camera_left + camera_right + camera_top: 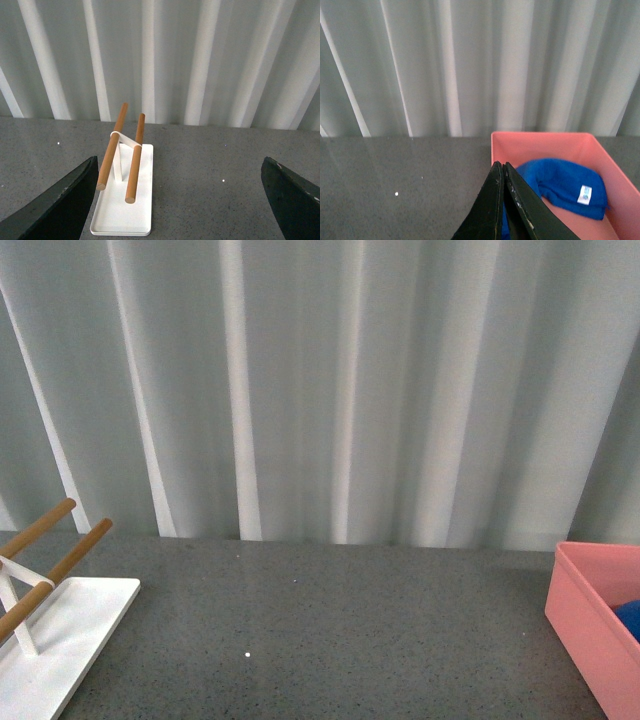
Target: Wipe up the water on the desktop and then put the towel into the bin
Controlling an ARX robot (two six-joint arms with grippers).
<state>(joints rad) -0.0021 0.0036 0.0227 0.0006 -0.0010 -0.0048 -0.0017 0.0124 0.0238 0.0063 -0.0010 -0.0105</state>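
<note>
The blue towel lies bunched inside the salmon-pink bin, its white label facing up. In the front view only a corner of the towel shows inside the bin at the far right. My right gripper is nearly shut on the edge of the towel, its tips at the bin's near wall. My left gripper is open, its dark fingers spread wide over the dark grey speckled desktop. Neither arm shows in the front view. I see no water on the desktop.
A white rack with two wooden rods stands on the desktop between the left fingers, and at the front view's left edge. A pale pleated curtain closes off the back.
</note>
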